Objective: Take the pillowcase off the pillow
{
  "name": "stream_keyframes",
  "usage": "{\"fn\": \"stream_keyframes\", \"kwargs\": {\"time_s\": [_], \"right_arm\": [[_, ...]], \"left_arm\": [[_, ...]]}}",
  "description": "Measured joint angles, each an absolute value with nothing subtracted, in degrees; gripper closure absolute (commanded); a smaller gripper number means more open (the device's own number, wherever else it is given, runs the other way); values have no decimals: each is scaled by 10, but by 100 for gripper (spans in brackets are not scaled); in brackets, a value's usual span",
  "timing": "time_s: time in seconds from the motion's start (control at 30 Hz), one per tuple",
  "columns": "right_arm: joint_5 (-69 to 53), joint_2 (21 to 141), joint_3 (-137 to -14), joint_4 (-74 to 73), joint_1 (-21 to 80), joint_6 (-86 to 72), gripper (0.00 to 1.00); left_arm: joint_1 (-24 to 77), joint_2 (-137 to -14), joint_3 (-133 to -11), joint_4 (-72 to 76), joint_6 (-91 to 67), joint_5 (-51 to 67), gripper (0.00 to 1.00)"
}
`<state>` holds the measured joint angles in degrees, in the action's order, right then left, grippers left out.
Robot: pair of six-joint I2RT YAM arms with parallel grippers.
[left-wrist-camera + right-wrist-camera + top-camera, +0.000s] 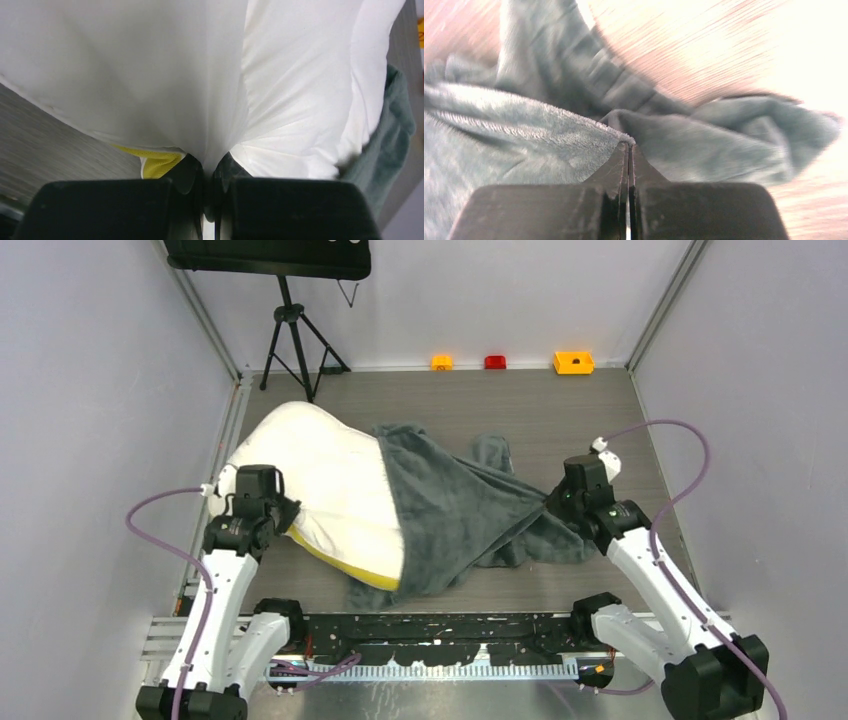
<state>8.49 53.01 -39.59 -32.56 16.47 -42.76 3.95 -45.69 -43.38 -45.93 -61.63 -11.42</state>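
The white pillow (320, 475) lies at the left of the table, its yellow band (350, 568) along the near edge. The dark grey pillowcase (460, 510) still covers the pillow's right end and stretches right to my right gripper. My left gripper (290, 516) is shut on the pillow's near left edge. In the left wrist view the gripper (209, 167) pinches white pillow cloth (150, 75), beside the yellow band (155, 162). My right gripper (556, 508) is shut on the pillowcase's edge. The right wrist view shows the gripper (628, 147) and fuzzy pillowcase (524, 135). The zebra patch is hidden.
A black tripod (290, 340) stands at the back left. Orange (441, 362), red (495, 362) and yellow (573, 362) blocks sit along the back wall. Grey walls close both sides. A black rail (440, 628) runs along the near edge.
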Motion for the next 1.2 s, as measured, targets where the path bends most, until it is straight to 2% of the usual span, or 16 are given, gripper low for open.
{"fn": "stream_keyframes", "kwargs": {"time_s": [0.17,0.33,0.37,0.4,0.47,0.5,0.57,0.6,0.73,0.87,0.97,1.1,1.2], "right_arm": [[222,484,-411,-377,139,-424,100],[276,439,-416,-399,136,-424,100],[284,440,-420,-402,136,-424,96],[292,441,-424,-406,136,-424,84],[295,442,-430,-413,136,-421,48],[291,442,-434,-415,136,-415,36],[263,445,-445,-416,134,-395,19],[242,448,-450,-415,133,-387,13],[130,472,-465,-397,133,-359,11],[-1,507,-468,-369,136,-339,10],[-64,553,-476,-355,164,-330,10],[-82,627,-491,-349,227,-322,9],[-58,670,-498,-357,261,-323,9]], "left_arm": [[27,-444,-475,-503,-560,-200,100],[22,-441,-475,-519,-537,-232,100],[22,-444,-475,-520,-535,-232,91],[22,-448,-475,-521,-534,-232,76],[22,-455,-475,-521,-528,-226,47],[22,-455,-475,-519,-522,-222,33],[21,-455,-475,-506,-519,-213,10],[20,-455,-476,-502,-515,-207,3],[19,-462,-498,-504,-520,-177,0],[19,-465,-516,-486,-508,-85,13],[31,-482,-514,-454,-496,22,12],[131,-538,-522,-445,-462,56,10],[247,-595,-564,-475,-432,10,7]]}}
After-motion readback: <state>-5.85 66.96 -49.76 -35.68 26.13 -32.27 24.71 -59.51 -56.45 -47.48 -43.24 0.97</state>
